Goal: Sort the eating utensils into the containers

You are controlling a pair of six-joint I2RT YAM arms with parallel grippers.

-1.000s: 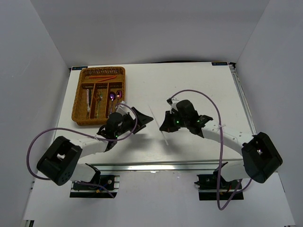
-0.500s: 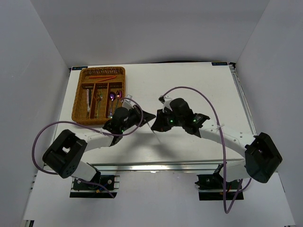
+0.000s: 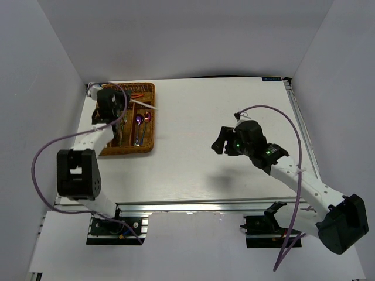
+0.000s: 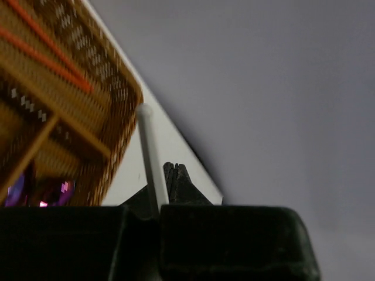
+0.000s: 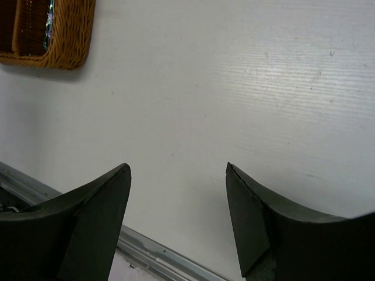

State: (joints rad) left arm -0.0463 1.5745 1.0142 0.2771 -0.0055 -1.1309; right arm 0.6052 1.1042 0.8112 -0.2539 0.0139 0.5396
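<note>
The left gripper (image 4: 157, 196) has its jaws clamped on a thin white chopstick (image 4: 149, 146). The stick juts forward from them, its free end reaching past the right rim of the brown woven wicker cutlery tray (image 4: 111, 99). Seen from above, its long axis runs nearly parallel to the crosswise slot at the tray's far end, where two red chopsticks (image 4: 47, 52) lie. The stick looks plain, round and smooth. The right gripper (image 5: 176, 193) hangs spread and empty over the white table (image 5: 234, 88), well apart from the tray.
</note>
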